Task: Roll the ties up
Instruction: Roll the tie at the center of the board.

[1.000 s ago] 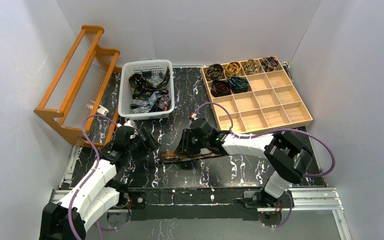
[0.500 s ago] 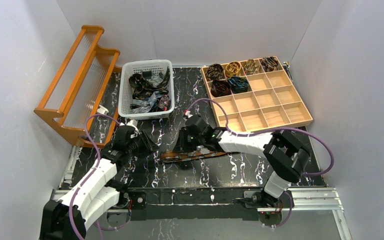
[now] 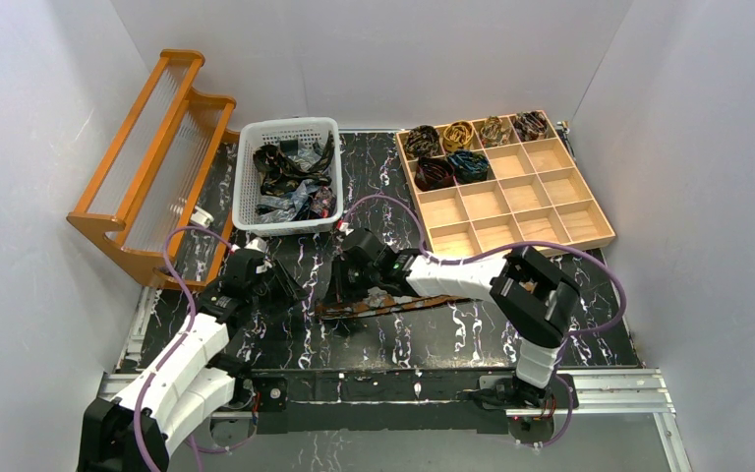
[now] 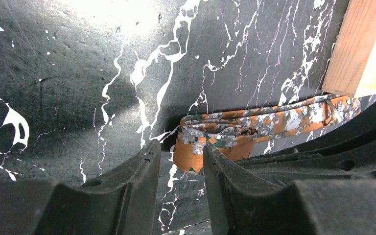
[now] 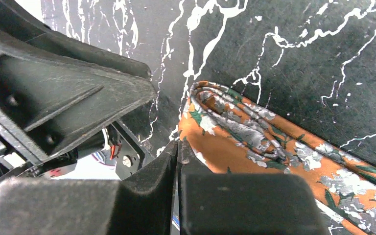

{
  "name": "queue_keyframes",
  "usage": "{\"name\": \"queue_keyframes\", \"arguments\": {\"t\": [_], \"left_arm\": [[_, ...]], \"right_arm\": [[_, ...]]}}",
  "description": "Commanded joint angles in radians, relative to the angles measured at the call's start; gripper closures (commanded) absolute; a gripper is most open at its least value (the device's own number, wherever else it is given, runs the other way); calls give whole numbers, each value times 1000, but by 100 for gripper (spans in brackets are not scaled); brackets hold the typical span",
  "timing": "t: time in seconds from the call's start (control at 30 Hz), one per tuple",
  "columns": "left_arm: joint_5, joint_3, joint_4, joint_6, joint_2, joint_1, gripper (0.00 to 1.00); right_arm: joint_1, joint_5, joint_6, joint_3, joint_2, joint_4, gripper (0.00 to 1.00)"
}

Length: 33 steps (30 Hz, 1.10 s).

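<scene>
Swinging left, the right claw [image 5: 177,147] has shut at the folded end of the orange floral tie [image 5: 254,147] lying flat on the worktop [image 3: 472,334], likely starting the roll, while the left claw [image 4: 178,156], narrowly parted, flanks that fold.

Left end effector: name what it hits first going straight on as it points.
The left end effector would first meet the folded end of the orange tie, just ahead, though depth is unclear.
</scene>
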Motion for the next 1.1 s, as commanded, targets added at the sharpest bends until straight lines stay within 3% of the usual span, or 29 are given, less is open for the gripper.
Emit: {"name": "queue_keyframes", "arguments": {"t": [0.0, 0.47, 0.8, 1.07], "left_arm": [[-13, 29, -25, 21, -3, 4, 64], [119, -9, 83, 51, 34, 3, 55], [189, -26, 165, 79, 111, 3, 49], [223, -38, 211, 81, 147, 4, 48]], "right_arm": [[-10, 28, 15, -18, 29, -41, 89], [-80, -39, -48, -35, 52, -72, 87], [-111, 0, -62, -62, -150, -80, 51], [-178, -35, 24, -194, -182, -42, 45]]}}
